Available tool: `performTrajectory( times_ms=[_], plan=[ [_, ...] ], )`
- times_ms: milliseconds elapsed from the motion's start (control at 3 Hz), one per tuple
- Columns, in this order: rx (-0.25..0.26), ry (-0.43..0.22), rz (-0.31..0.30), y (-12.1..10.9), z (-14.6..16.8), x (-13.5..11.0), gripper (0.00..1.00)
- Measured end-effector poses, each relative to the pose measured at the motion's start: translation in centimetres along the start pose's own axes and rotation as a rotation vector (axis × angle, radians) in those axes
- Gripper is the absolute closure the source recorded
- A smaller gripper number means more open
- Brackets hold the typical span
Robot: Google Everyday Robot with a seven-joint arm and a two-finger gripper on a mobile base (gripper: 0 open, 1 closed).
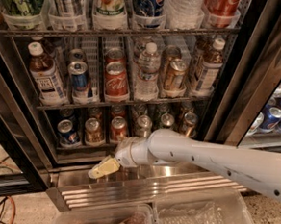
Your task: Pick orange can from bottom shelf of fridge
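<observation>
Clear bins (pixel 205 217): nearest to you, on the floor below the fridge (pixel 226 91); not part of the job.
Steel base (pixel 174 186): the ribbed sill, just under the arm (pixel 214 160).
Tool (pixel 104 167): in front of the sill, below the bench's front edge and towards its left corner. You cannot tell how far open it is. No can is in it.
Bench (pixel 75 147): the lowest wire rack, with one row of small cans along its front edge.
Orange can (pixel 94 131): upright in the second lane from the bench's left edge, between the blue can (pixel 67 132) and the redder can (pixel 118 128). It is untouched.
Step in hand: by my reading, the approach; no grasp has been made.
Next move: raise the tool to can height and line it up with the second lane. Then go straight in, so you don't knock either neighbour.
</observation>
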State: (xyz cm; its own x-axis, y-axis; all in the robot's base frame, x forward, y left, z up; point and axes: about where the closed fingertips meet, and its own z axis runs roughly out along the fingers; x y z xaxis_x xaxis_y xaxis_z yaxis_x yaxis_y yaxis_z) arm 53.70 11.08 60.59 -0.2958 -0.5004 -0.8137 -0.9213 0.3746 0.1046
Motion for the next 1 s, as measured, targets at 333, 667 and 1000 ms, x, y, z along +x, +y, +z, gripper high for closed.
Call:
performTrajectory(
  times_ms=[333,667,1000],
  plan=[
    [0.054,-0.048,-0.010,0.4,2.7,-1.2,0.00],
    [0.129,-0.068,0.018,0.5,3.6,-1.6,0.00],
    [0.151,-0.078,0.044,1.8,3.1,-2.2,0.00]
  ],
)
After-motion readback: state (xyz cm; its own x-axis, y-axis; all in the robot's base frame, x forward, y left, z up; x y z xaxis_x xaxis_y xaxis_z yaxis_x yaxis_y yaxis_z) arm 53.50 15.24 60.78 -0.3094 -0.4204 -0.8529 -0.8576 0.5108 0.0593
